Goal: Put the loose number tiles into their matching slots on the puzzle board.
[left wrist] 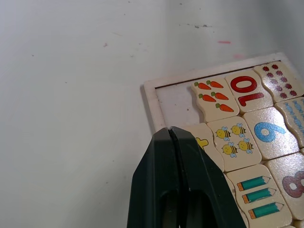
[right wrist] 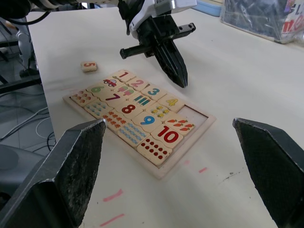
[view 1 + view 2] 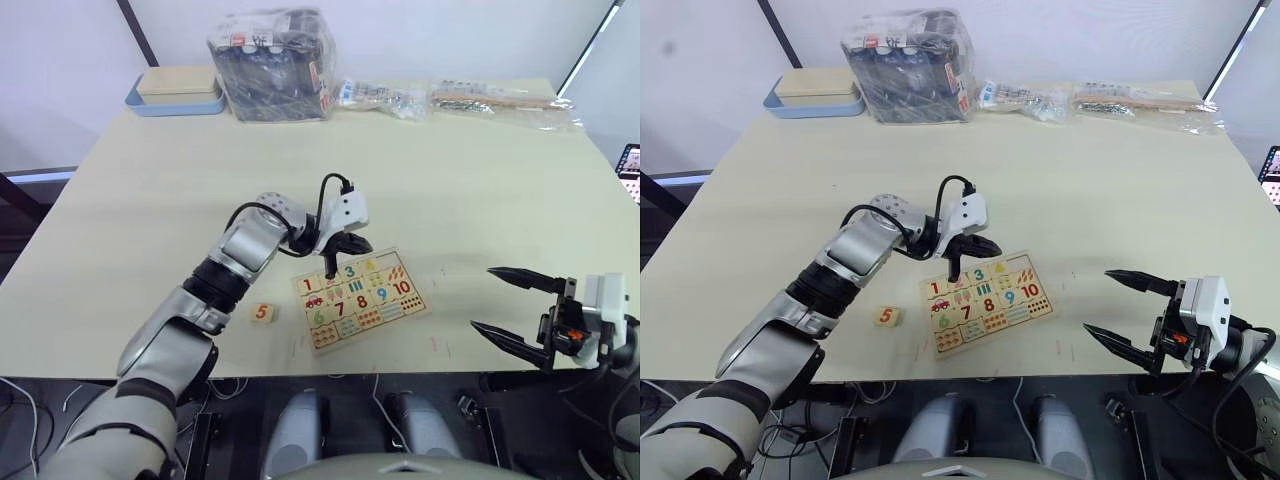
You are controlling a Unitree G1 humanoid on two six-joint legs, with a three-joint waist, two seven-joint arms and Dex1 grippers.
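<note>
The puzzle board (image 3: pixel 412 312) lies slanted near the table's front edge. Its top row holds number tiles 1 to 4, and one empty slot (image 2: pixel 192 113) sits at the row's end beside the carrots tile. A loose number tile (image 3: pixel 262 313) printed with an orange 5 rests on the table to the left of the board. My left gripper (image 3: pixel 329 271) is shut with nothing between its fingers, its tip just over the top row near the 4 tile (image 1: pixel 202 140). My right gripper (image 3: pixel 481 297) hovers open and empty off the board's right side.
At the table's far edge are a pale box on a blue tray (image 3: pixel 178 92), a plastic-wrapped dark pack (image 3: pixel 272 65) and clear packets (image 3: pixel 500 98). A device screen (image 3: pixel 630 168) shows at the right border. Small red marks (image 2: pixel 114 194) dot the table near the board.
</note>
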